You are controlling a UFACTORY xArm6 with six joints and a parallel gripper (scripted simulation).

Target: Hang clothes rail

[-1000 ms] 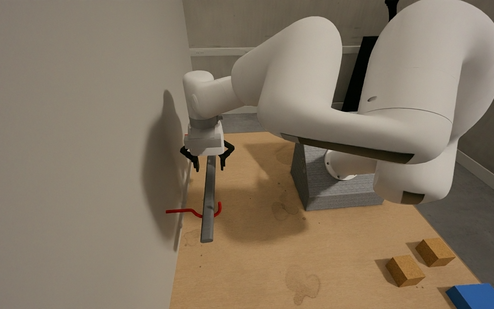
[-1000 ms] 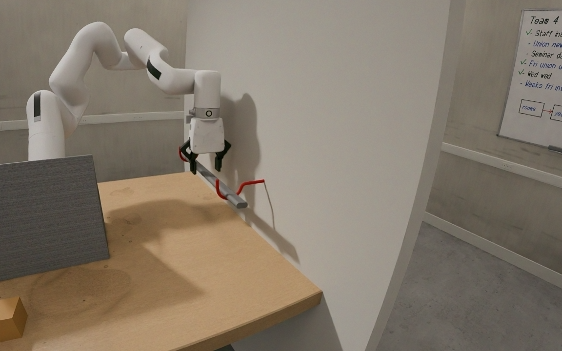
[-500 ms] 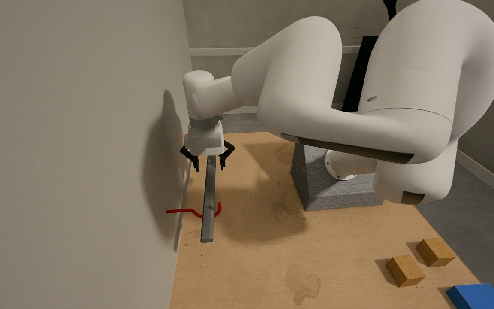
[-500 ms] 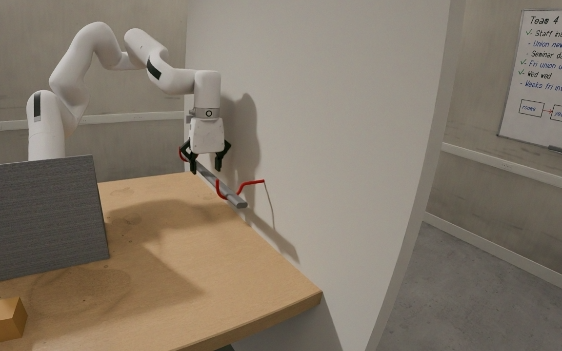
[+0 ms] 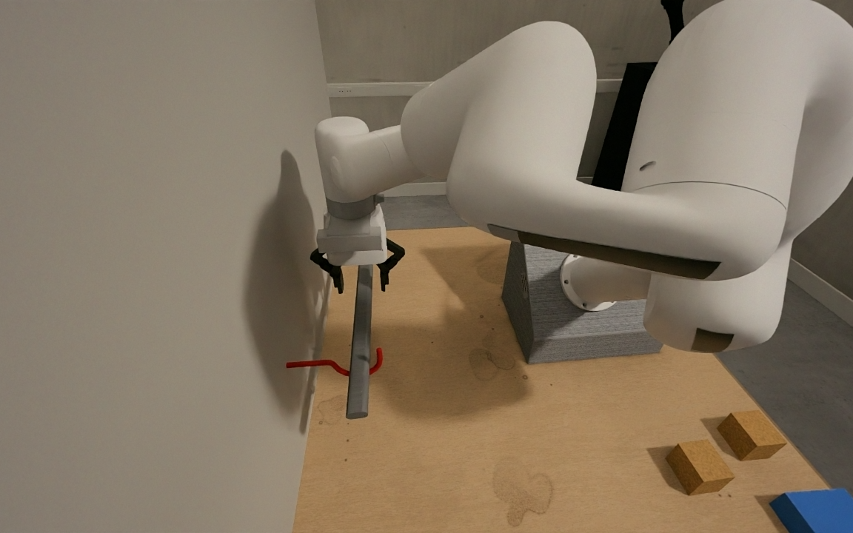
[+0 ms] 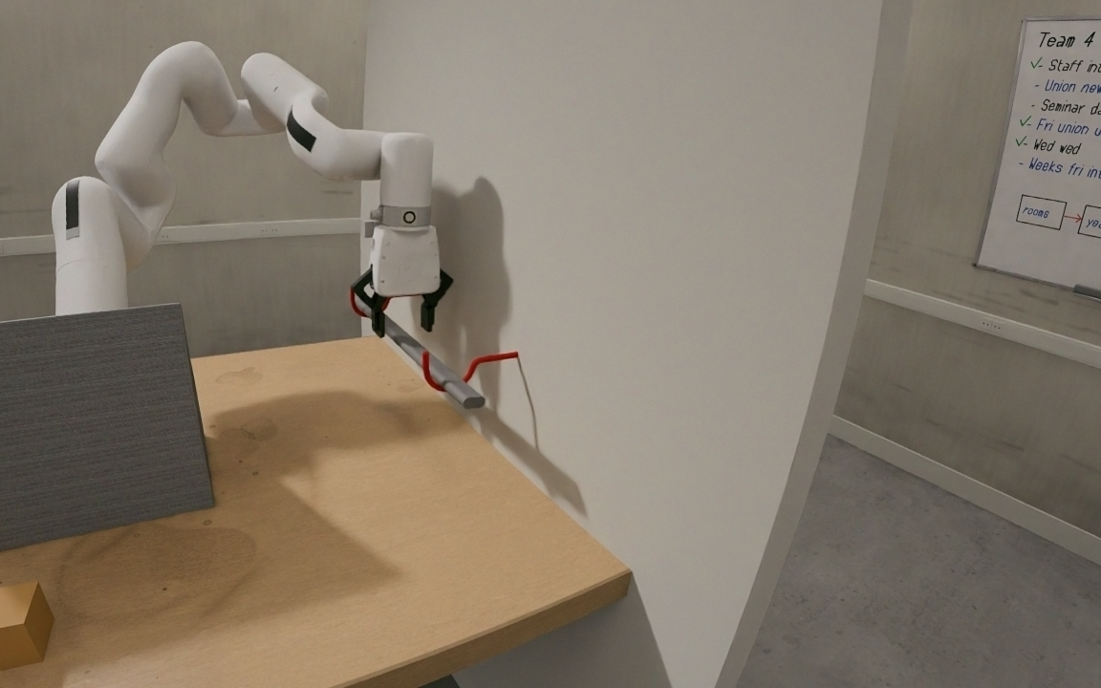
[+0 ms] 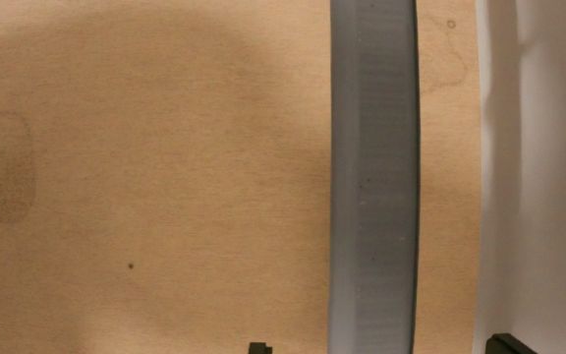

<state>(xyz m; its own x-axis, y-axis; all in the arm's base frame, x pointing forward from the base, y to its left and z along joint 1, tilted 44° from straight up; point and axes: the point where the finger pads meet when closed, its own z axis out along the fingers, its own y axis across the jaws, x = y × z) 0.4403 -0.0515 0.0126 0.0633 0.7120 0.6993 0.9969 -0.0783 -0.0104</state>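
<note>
In the top view, the far end of the rail point(image 5: 358, 337) is hidden under the gripper point(image 5: 358, 272), and the second hook cannot be seen. In the exterior view, only a sliver of that far hook point(image 6: 356, 302) shows, at left of the gripper. In the wrist view, the rail is cut off at top and bottom edges, and only the fingertips are seen at the bottom edge.

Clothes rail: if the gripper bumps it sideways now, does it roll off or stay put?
Likely stays: the clothes rail sits in the upturned red hook, which should block rolling. It looks straight and rigid, so it would probably shift as one piece. The open gripper straddles it without clamping.
</note>
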